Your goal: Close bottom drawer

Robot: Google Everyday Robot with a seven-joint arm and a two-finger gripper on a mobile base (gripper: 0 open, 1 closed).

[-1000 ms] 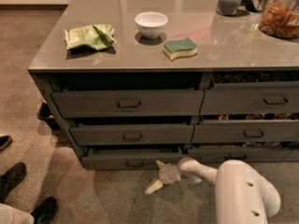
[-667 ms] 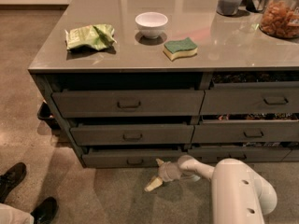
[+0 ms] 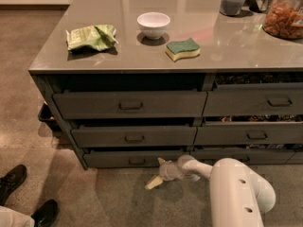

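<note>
Hovering low near the floor, the claw (image 3: 157, 172) has its 2 fingers spread, released, just beside the bottom drawer (image 3: 128, 159) front.

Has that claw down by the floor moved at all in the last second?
No. The gripper stays low by the floor, open, just right of the centre pull on the bottom drawer, as before.

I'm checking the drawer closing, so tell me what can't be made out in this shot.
- Camera view: inside of the bottom drawer, hidden under the middle drawer.
- Camera view: whether the open pincer, low by the bottom drawer's right end, touches its front; too small.
- Camera view: jar, cut by the right edge.
</note>
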